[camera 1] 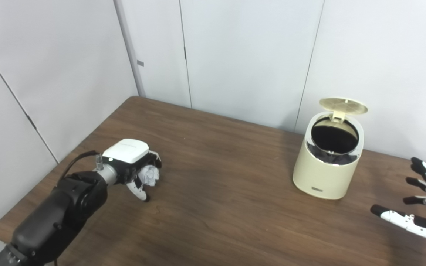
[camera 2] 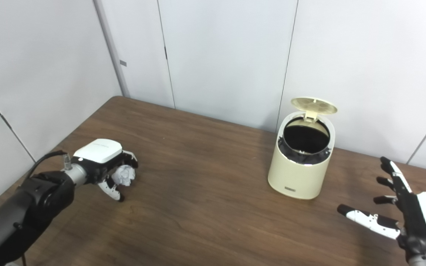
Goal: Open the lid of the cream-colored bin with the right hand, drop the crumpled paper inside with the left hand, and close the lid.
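The cream-colored bin (camera 1: 325, 170) stands at the back right of the brown table (camera 1: 220, 207). Its round lid (camera 1: 343, 105) is tipped up on the rear hinge, showing the dark inside. On the left side, my left hand (camera 1: 133, 162) curls around the crumpled white paper (camera 1: 151, 176), held just above or on the table surface. My right hand (camera 2: 401, 212) hovers open to the right of the bin and nearer to me, fingers spread, holding nothing.
White panel walls (camera 1: 235, 55) close off the table's back and left sides. Bare wood stretches between the left hand and the bin. The table's left edge runs close to my left arm (camera 1: 54, 218).
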